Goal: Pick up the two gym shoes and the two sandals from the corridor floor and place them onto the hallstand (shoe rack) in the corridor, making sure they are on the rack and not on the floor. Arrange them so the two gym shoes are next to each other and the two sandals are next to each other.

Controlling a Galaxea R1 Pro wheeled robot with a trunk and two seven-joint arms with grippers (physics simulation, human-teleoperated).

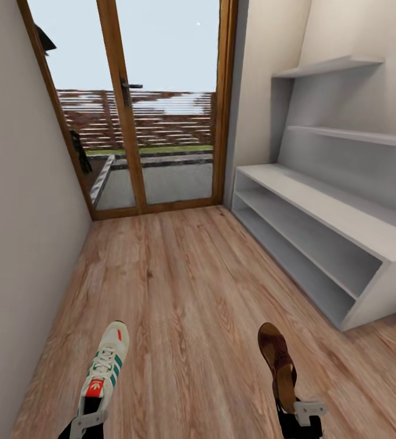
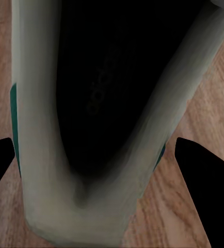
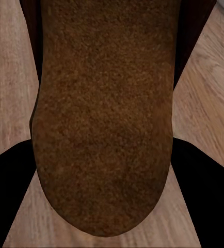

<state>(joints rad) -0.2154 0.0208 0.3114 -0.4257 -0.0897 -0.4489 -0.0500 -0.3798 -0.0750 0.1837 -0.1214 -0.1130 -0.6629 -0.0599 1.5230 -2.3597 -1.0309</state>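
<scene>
Holding a gym shoe (image 1: pixel 103 372) at its heel end, the left end effector (image 1: pixel 88 422) sits at the bottom edge of the head view; in the left wrist view its dark fingers (image 2: pixel 202 175) flank the cream heel collar, closed in on it as far as I can judge, though contact itself is not clearly visible. The right end effector (image 1: pixel 304 411) likewise grips the heel end of a sandal (image 1: pixel 278 364), its fingers (image 3: pixel 205 191) either side of the brown footbed in the right wrist view. Both items point toe-forward above the corridor floor (image 1: pixel 186 292). Judgement: the sneaker is light and padded, the collar soft and compressible, so a heel grip may let the toe sag or pivot; squeezing across the firmer heel counter seems safer. The sandal is thin, flat and fairly stiff along the sole, with a suede-like footbed offering friction; pinching the sole edges at the heel looks adequate. The hallstand (image 1: pixel 344 225) stands ahead to the right, its low top and shelf slots bare.
</scene>
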